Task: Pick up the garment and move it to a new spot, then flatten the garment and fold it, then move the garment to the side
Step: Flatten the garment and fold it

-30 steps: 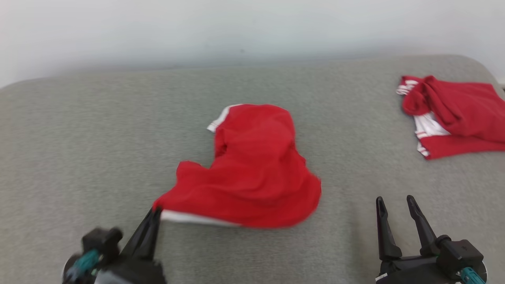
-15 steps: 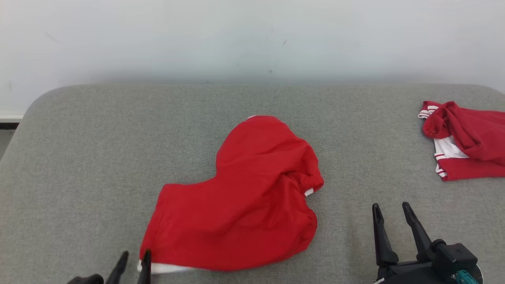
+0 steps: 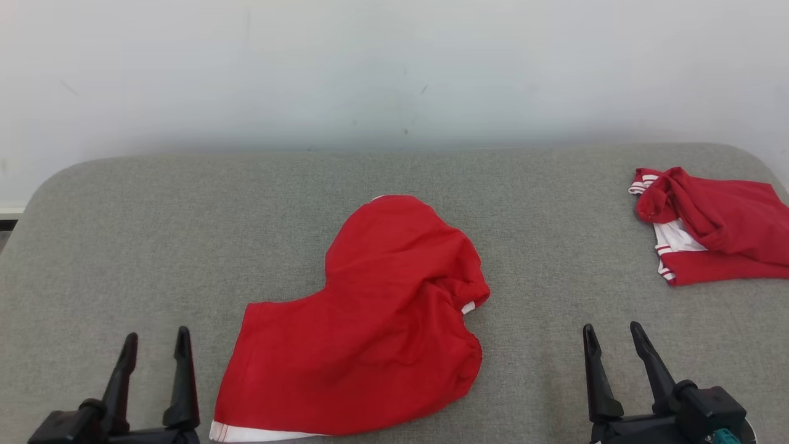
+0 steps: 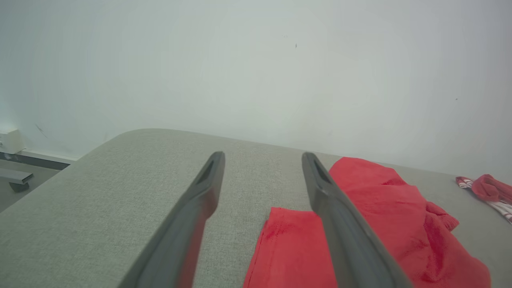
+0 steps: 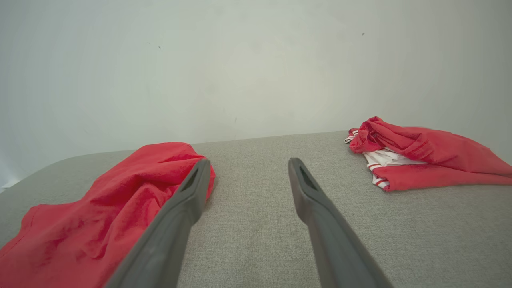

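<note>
the left gripper sits at the near left. its two dark fingers are spread apart with nothing between them. the right gripper sits at the near right. its fingers are spread apart too and hold nothing. both point away toward the wall.

between them lies the red garment, on the grey counter. it is not flat. it is bunched and wrinkled, wide at the near end and narrow and round at the far end. a thin white edge runs along its near left corner, just beside the left gripper but not touching it. a small bit of white peeks out on its right side, where the cloth is folded over. the right gripper is well apart from it, with bare counter in between.

farther back, at the far right of the counter, a second red and white pile of clothes lies crumpled. behind the counter stands a plain pale wall.
</note>
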You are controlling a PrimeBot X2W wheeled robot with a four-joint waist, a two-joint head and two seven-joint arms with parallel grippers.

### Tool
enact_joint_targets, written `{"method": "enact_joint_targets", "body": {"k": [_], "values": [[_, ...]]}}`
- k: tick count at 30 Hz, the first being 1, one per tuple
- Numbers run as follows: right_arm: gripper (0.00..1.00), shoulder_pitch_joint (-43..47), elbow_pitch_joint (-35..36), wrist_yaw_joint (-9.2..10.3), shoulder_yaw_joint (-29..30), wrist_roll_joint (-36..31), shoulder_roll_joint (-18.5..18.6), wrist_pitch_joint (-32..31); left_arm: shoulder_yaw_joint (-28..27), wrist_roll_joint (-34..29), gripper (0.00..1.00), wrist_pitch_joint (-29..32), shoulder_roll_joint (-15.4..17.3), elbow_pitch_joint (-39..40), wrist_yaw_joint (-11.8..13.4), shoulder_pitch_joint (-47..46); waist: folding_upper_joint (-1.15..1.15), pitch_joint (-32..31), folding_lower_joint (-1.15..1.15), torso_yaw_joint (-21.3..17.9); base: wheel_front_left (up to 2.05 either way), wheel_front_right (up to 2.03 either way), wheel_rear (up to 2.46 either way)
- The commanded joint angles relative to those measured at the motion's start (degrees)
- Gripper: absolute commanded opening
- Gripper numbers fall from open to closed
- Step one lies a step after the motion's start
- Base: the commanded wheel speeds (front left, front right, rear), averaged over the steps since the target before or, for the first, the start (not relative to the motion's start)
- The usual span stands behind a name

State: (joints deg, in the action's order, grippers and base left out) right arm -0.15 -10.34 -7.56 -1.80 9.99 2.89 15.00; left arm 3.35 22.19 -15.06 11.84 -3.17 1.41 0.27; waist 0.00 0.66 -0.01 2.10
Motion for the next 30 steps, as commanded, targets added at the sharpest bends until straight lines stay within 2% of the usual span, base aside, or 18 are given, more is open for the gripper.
{"method": "enact_joint_targets", "body": {"k": [1,8,16,23,30], "values": [[1.00,0.4,0.1,0.17,-0.1,-0.2,0.0,0.3,-0.5,-0.6,1.00,-0.1,0.0,0.1,-0.1,0.6,0.00,0.0,0.01,-0.1,0.00,0.00,0.00],[1.00,1.6,-0.2,0.17,-0.3,0.7,0.0,0.2,-5.9,-3.9,1.00,-0.1,-2.8,-0.7,-2.5,1.4,0.00,0.2,0.01,-0.2,0.00,0.00,0.00],[1.00,-0.1,-2.3,0.17,-3.0,0.2,0.0,0.2,-8.7,-6.6,1.00,-0.1,-5.1,-1.9,-5.4,0.1,0.00,0.9,0.01,0.5,0.00,0.00,0.00],[1.00,-5.9,-9.2,0.17,-8.2,0.1,1.0,-1.3,-9.2,-7.9,1.00,-0.1,-6.9,-2.9,-6.9,-1.4,0.00,2.0,0.01,2.7,0.00,0.00,0.00],[1.00,-11.8,-19.7,0.17,-11.1,1.1,1.1,-2.8,-8.7,-8.4,1.00,-0.1,-8.0,-4.0,-7.8,-2.5,0.00,3.5,0.01,6.4,0.00,0.00,0.00]]}}
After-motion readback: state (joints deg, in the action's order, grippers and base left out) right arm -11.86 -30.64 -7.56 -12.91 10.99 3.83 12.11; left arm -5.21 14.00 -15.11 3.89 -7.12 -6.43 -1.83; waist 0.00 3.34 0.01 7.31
